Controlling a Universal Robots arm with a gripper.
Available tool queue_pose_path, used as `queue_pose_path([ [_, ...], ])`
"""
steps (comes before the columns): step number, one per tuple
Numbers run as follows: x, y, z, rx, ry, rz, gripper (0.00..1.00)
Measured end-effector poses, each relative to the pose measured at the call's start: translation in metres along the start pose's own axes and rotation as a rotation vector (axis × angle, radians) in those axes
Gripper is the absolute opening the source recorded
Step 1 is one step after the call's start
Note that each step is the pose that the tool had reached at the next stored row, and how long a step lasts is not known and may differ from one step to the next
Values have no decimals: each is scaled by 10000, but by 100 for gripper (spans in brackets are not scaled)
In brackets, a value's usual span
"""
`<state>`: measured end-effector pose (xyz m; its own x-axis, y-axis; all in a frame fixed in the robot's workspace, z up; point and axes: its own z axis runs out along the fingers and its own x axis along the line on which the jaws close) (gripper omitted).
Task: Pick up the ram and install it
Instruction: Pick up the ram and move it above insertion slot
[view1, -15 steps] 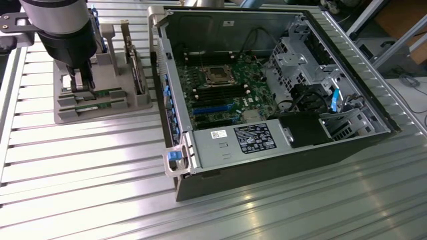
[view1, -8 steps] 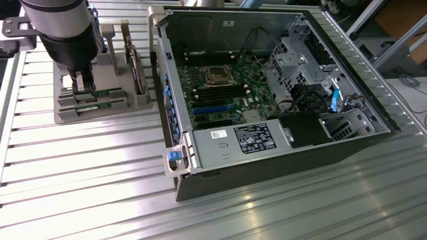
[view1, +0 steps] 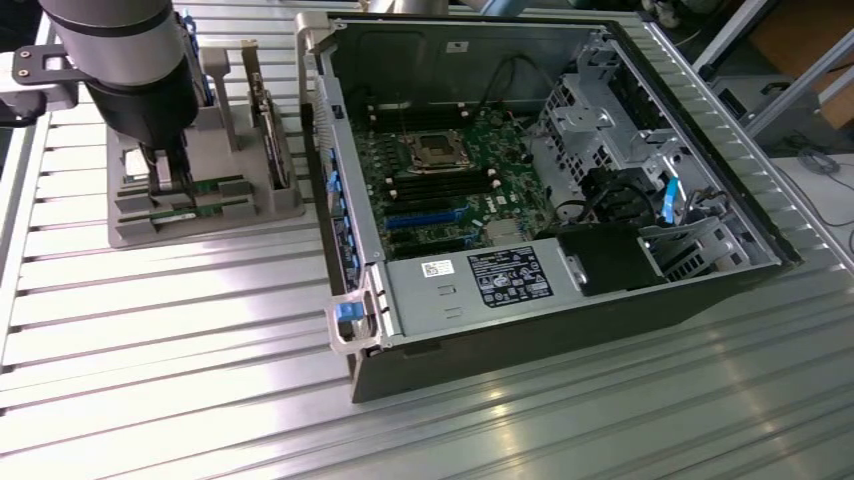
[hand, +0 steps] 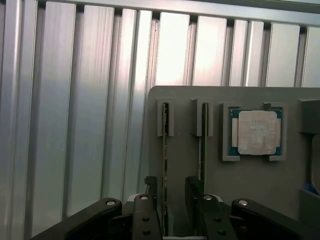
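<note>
In the wrist view, the claw (hand: 170, 182) is seen spread open, its two black fingers (hand: 150, 210) set either side of the ram (hand: 165, 145). The ram is held on edge in a slot of a grey holder (hand: 240, 185). A gap is seen between the ram and one finger, so nothing is gripped. A second stick (hand: 203, 135) is set on edge in the neighbouring slot, just beside the other finger. Further along the holder, a square processor chip (hand: 257, 132) is laid flat in its own recess. The holder is carried on a ribbed metal worktop (hand: 75, 125).

In the exterior view, the arm (view1: 127, 50) is found at the far side, on the exterior view's left, with the claw (view1: 171, 180) down among the holder's slots. Green strips (view1: 214, 188) are seen in those slots at the claw's foot; which of them is the ram cannot be told from here. To the exterior view's right, near the holder but apart from it, an open computer case (view1: 467, 370) is laid on the worktop. Inside it a motherboard (view1: 427, 190) is exposed, and a power supply (view1: 454, 290) with a white label is fitted at the case's near end.
</note>
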<state>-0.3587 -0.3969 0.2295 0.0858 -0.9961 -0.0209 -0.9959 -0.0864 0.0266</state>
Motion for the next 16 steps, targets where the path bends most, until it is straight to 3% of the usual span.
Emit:
queue_pose_path([
  [8, 9, -4, 166, -2, 1, -43, 36],
  [16, 12, -6, 243, -3, 2, -66, 36],
])
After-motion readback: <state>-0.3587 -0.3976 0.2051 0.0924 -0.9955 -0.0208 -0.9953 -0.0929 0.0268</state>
